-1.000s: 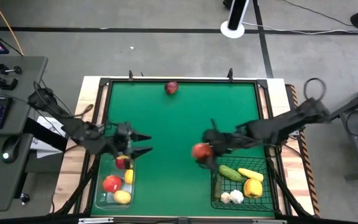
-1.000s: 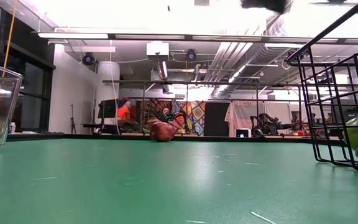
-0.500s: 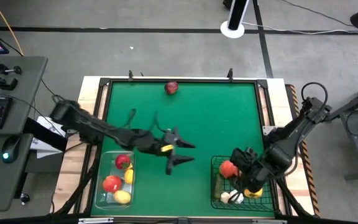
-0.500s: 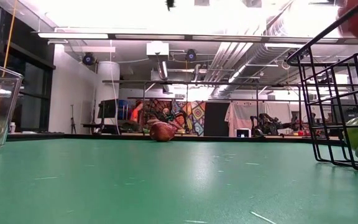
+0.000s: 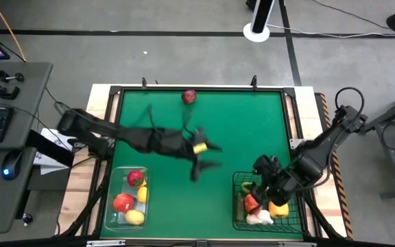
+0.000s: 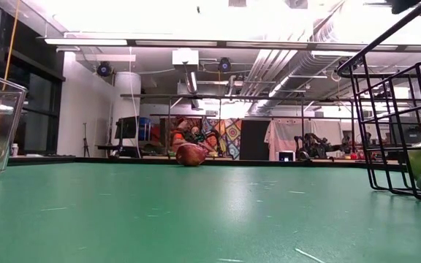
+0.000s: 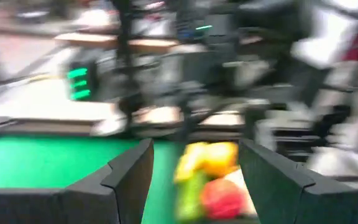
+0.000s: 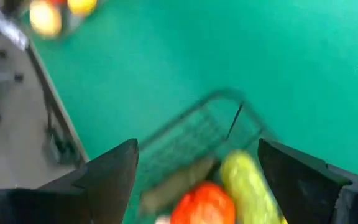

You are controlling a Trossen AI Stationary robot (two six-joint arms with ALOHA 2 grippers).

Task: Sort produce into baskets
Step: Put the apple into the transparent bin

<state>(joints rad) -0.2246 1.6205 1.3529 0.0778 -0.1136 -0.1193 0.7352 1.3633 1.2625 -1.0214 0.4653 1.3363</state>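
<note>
My right gripper (image 5: 258, 180) hangs open over the black wire basket (image 5: 292, 218) at the near right, touching nothing. Below it in the basket lie an orange-red tomato (image 8: 204, 204), a green cucumber (image 8: 247, 180), a yellow pepper (image 5: 278, 208) and white garlic (image 5: 258, 218). My left gripper (image 5: 214, 156) is open and empty above the middle of the green table. The clear bin (image 5: 110, 218) at the near left holds red fruit (image 5: 123, 202), a red apple (image 5: 136, 178) and lemons (image 5: 135, 217). One red apple (image 5: 189, 97) rests on the table by the far edge.
The low view shows the lone apple (image 6: 191, 154) far off, the clear bin's wall (image 6: 9, 124) at the left and the wire basket (image 6: 386, 124) at the right, with bare green table between them. A raised frame (image 5: 201, 88) borders the table.
My right gripper has carried the tomato from the table's middle toward the near right, over the wire basket, and let it go; the tomato now lies in the basket. My left gripper has swung from above the clear bin toward the table's middle.
</note>
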